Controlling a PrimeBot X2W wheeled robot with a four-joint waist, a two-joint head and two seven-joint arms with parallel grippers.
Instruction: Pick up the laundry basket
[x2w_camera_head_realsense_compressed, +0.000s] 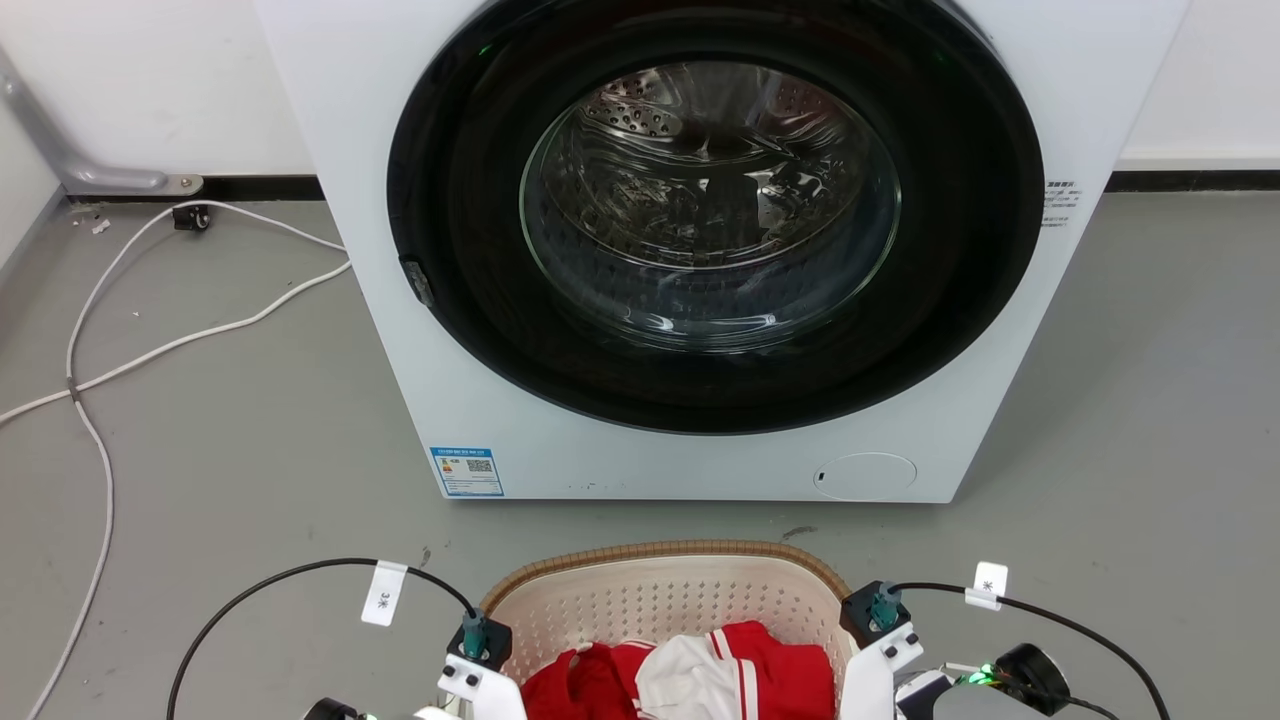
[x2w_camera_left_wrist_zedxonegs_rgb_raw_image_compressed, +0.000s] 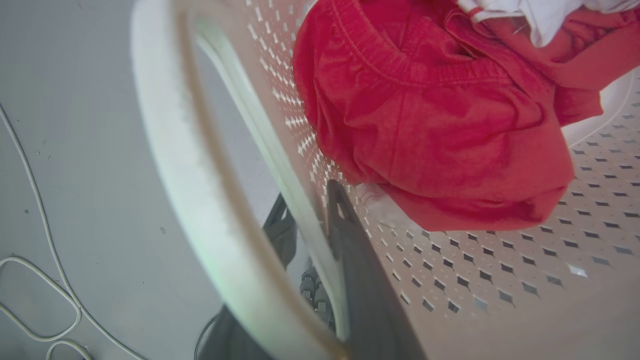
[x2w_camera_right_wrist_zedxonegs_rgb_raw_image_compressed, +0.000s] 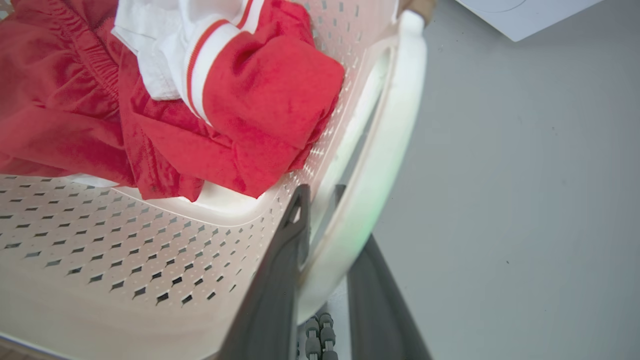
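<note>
Gripping for a level lift, the left pincer (x2w_camera_left_wrist_zedxonegs_rgb_raw_image_compressed: 310, 200) and right pincer (x2w_camera_right_wrist_zedxonegs_rgb_raw_image_compressed: 320, 195) are each closed around a side wall of the laundry basket (x2w_camera_head_realsense_compressed: 660, 598).

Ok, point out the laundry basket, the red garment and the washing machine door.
laundry basket (x2w_camera_head_realsense_compressed: 680, 549): head view, far stretch of its brown rim.
red garment (x2w_camera_left_wrist_zedxonegs_rgb_raw_image_compressed: 440, 150): left wrist view, cloth below the elastic band.
washing machine door (x2w_camera_head_realsense_compressed: 710, 200): head view, middle of the glass.
</note>
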